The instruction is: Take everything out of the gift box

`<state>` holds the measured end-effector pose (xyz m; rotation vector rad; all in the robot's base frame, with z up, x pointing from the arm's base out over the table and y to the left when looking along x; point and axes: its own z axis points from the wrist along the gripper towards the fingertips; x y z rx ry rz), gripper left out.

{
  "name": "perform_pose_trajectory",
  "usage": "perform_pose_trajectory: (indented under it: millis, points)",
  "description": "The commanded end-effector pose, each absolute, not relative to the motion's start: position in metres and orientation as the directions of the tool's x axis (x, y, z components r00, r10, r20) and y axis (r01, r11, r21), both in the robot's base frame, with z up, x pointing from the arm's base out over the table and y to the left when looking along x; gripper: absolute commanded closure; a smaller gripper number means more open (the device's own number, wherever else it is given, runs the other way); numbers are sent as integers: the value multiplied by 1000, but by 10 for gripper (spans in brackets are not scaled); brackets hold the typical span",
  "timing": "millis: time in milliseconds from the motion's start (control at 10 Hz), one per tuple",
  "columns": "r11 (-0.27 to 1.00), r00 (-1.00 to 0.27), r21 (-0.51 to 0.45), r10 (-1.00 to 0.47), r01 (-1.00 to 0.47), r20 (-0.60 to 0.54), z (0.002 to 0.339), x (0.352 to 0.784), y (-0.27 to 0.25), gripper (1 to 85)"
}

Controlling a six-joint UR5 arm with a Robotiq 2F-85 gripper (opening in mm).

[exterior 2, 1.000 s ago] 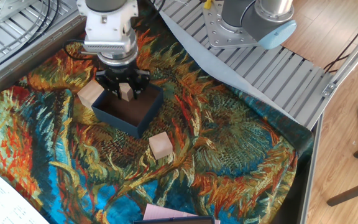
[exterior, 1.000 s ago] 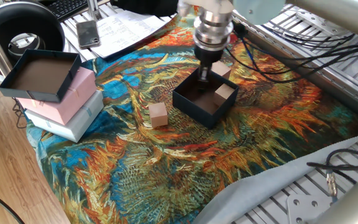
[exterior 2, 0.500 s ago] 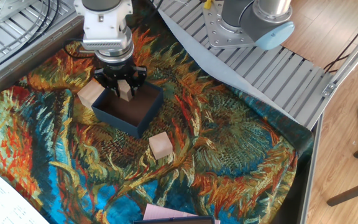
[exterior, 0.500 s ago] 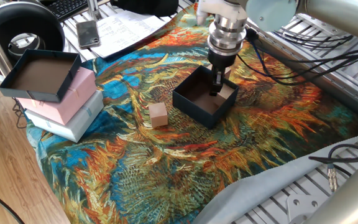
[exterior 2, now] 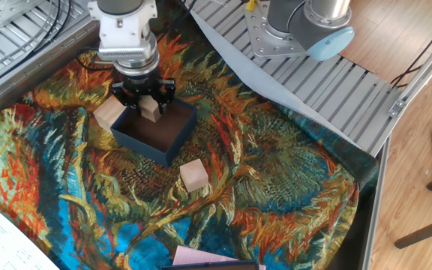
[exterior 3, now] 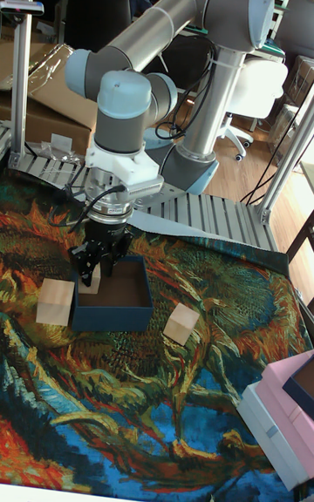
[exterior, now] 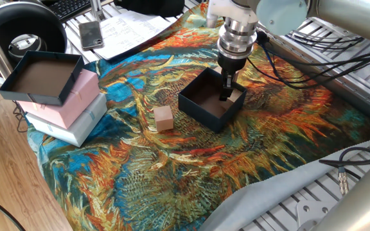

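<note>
The dark navy gift box (exterior: 204,110) (exterior 2: 156,135) (exterior 3: 113,297) sits on the patterned cloth. One tan cube (exterior 2: 150,109) (exterior 3: 90,282) rests in its far corner. My gripper (exterior: 227,88) (exterior 2: 148,99) (exterior 3: 98,263) reaches down into that corner, its fingers on either side of this cube with small gaps showing, so it looks open. A second cube (exterior 2: 109,114) (exterior 3: 55,301) lies on the cloth right against the box's outer wall. A third cube (exterior: 164,118) (exterior 2: 194,175) (exterior 3: 181,323) lies on the cloth apart from the box.
The dark lid (exterior: 40,77) rests on a pink box (exterior: 82,96) stacked on a white box (exterior: 76,127) at the cloth's left edge. A phone (exterior: 92,33) and papers (exterior: 130,29) lie beyond. Metal table ribs (exterior 2: 328,75) and cables (exterior: 358,167) border the cloth.
My gripper has shifted from the middle of the box toward its far corner and now straddles the cube there. The two cubes on the cloth have not moved.
</note>
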<state>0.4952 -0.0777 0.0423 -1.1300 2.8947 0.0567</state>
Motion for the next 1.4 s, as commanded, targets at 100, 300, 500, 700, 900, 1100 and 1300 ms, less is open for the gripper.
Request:
perform_pose_trajectory:
  millis: [100,300,500,700,900,1100,1300]
  points:
    - [759,-759,11,-651,-651,-28,41,495,-86,320]
    - [807,-807,-6,-590,-590,-25,42,497,-91,303]
    - [850,-850,-21,-527,-527,-19,42,498,-95,303]
    - [870,-870,-24,-493,-492,-20,42,499,-95,303]
    - [872,-872,-35,-489,-488,-28,43,505,-95,310]
    - [872,-872,-47,-489,-488,-24,44,507,-97,343]
    - [889,-889,-40,-457,-456,-31,43,512,-92,403]
